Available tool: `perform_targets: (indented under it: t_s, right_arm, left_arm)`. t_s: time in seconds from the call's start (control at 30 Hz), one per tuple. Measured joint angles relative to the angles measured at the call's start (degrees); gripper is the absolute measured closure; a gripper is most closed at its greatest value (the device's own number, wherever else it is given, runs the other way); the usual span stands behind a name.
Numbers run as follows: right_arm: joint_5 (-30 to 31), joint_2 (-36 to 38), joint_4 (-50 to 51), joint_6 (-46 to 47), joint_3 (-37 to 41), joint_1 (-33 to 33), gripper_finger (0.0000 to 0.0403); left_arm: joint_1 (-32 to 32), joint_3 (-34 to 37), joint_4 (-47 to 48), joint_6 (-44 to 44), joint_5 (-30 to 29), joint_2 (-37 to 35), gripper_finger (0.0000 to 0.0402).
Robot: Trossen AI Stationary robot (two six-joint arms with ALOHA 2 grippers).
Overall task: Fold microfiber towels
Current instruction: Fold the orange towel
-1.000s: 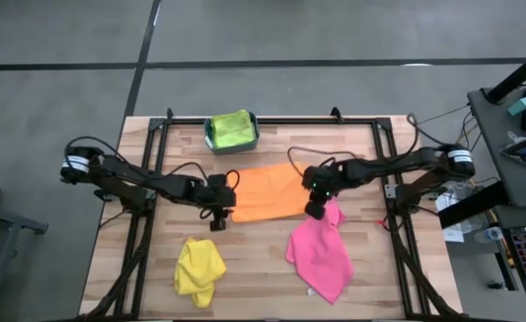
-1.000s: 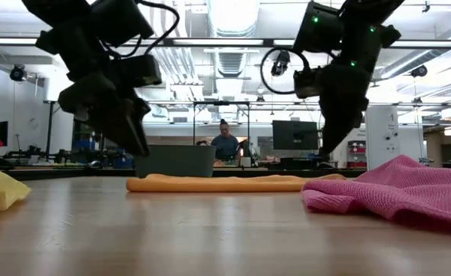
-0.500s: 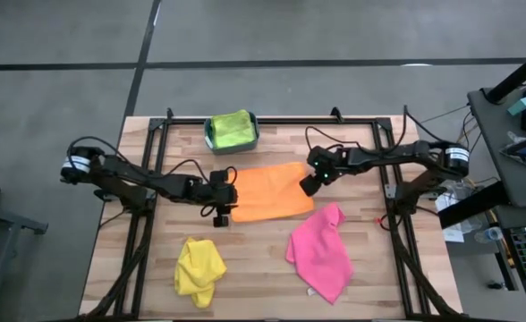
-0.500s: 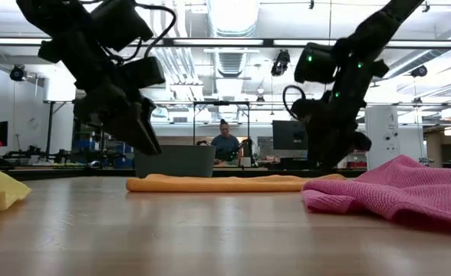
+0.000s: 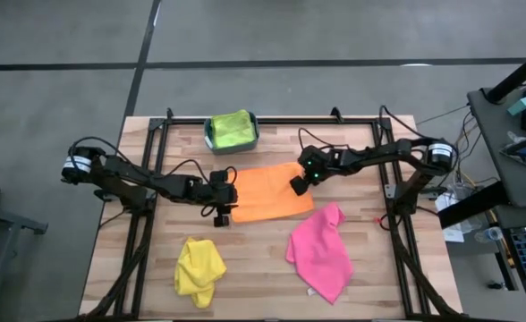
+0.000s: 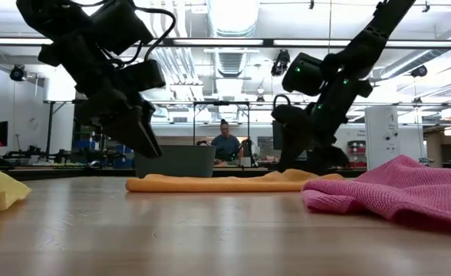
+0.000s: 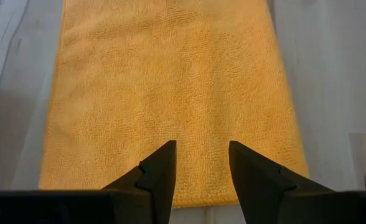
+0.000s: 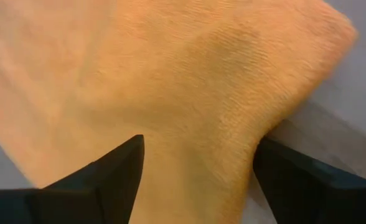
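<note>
Nearest lie the crumpled yellow towel and pink towel. Mid-table, the flat, nubbly orange towel spreads between 2 claws: left gripper parted, empty, over its edge; right gripper wide open, empty, over its far corner.

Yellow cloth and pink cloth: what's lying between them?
Nothing; the high view shows only bare wooden table between the yellow cloth and the pink cloth.
</note>
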State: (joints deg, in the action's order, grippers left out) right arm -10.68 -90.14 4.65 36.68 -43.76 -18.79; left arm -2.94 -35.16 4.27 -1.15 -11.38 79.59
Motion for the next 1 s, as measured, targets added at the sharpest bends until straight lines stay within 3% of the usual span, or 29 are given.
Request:
perform_targets:
  t_s: [0.13, 0.23, 0.5, 0.53, 0.7, 1.0]
  right_arm:
    - [-0.4, -0.1, -1.9, 1.0, 0.1, 0.0, 0.0143]
    - [-0.1, -0.1, -1.8, 1.8, 0.1, 0.0, 0.0181]
    - [0.2, 0.2, -1.9, 0.8, 0.1, 0.1, 0.0372]
    - [0.2, 0.5, -1.9, 0.6, 0.1, 0.1, 0.0381]
    - [0.9, 1.9, -1.7, 2.8, 0.0, 0.1, 0.0392]
    - [2.3, 0.8, -1.8, 3.9, -6.4, 4.0, 0.0393]
  left_arm:
    - [0.0, 0.1, -0.7, 0.0, 0.0, 0.0, 0.0269]
    - [0.0, 0.2, -0.8, 0.0, 0.0, 0.0, 0.0269]
    - [0.0, 2.0, 3.3, -3.0, 0.0, -1.1, 0.0269]
    - [0.0, 2.5, 4.3, -3.9, 0.0, -1.4, 0.0269]
    - [0.0, 5.8, 4.4, -6.4, 0.0, -2.2, 0.0269]
    - [0.0, 12.0, -12.6, -7.5, 1.6, 0.7, 0.0269]
